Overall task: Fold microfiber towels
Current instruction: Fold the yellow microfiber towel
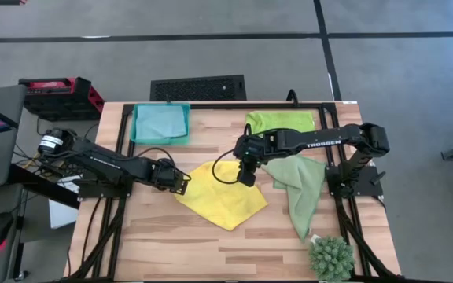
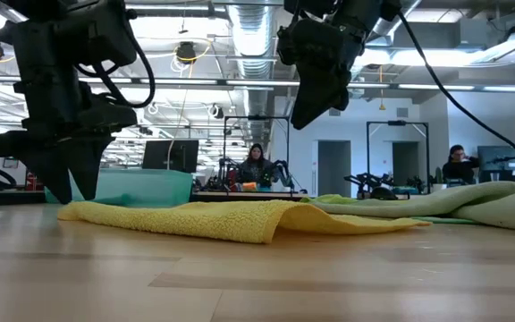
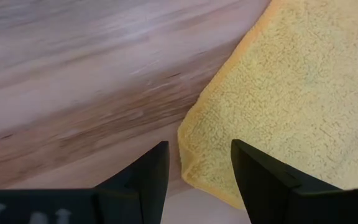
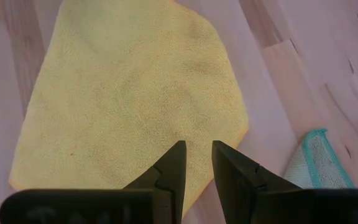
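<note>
The yellow towel (image 1: 222,195) lies spread on the table's middle, with a low ridge across it (image 2: 266,219). My left gripper (image 3: 197,171) is open and low over the towel's left corner (image 3: 194,140). Its two fingers stand on either side of that corner, pointing steeply down. My right gripper (image 4: 196,165) hangs well above the towel's far right part (image 1: 246,174), its fingers a little apart with nothing between them. The sage green towel (image 1: 301,189) lies crumpled at the right, the lime green one (image 1: 280,122) at the far right, and the light blue one (image 1: 160,123) at the far left.
A small spiky green plant (image 1: 330,258) stands at the near right corner. Bare wood runs along the table's near edge (image 1: 211,251). A red case (image 1: 57,94) sits off the table at the far left. People sit in the room beyond (image 2: 256,165).
</note>
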Available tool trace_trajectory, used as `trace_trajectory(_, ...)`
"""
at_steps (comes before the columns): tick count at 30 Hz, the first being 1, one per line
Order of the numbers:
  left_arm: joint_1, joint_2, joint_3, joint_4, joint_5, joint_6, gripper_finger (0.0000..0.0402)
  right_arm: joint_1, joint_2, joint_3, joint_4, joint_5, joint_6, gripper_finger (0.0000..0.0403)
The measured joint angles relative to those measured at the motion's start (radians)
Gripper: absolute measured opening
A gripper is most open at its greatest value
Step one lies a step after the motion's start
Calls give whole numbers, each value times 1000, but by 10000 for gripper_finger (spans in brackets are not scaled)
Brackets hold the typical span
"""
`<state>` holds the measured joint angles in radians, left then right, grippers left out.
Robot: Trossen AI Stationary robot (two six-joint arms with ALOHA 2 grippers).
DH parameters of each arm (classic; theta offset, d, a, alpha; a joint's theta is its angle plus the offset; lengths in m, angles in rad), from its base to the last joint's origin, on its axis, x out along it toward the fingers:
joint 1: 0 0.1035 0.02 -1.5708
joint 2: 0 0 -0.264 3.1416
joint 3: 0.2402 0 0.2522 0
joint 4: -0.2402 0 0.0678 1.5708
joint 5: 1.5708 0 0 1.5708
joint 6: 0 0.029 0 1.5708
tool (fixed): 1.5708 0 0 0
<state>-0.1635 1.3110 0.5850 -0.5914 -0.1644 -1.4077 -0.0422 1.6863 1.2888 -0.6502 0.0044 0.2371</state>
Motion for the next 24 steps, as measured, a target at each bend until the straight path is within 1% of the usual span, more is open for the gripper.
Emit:
trace_trajectory(4, 0, 29, 0, 7, 17, 0, 165, -6, 0, 0, 0, -1, 0, 102)
trace_trajectory(7, 0, 83, 5, 37, 45, 27, 165, -13, 0, 0, 1, -1, 0, 102)
trace_trajectory(10, 0, 135, 28, 19, 52, 40, 164, -13, 0, 0, 5, -1, 0, 102)
trace_trajectory(12, 0, 144, 46, -7, 52, 43, 157, -14, 0, 0, 6, -1, 0, 102)
trace_trajectory(14, 1, 146, 59, -28, 54, 58, 140, -18, 0, 0, 6, -1, 0, 102)
trace_trajectory(16, 0, 131, 60, -47, 49, 66, 112, -24, 0, 0, 7, -1, 0, 102)
trace_trajectory(19, 1, 129, 59, -63, 52, 90, 54, -40, 0, 0, 7, -2, -4, 102)
trace_trajectory(20, 1, 129, 59, -62, 56, 104, 31, -47, 0, 0, 8, -6, -17, 102)
trace_trajectory(21, 1, 129, 59, -60, 59, 117, 16, -53, 0, 0, 9, -11, -37, 102)
trace_trajectory(24, 1, 129, 61, -59, 54, 149, 9, -69, 0, 0, 14, -30, -114, 102)
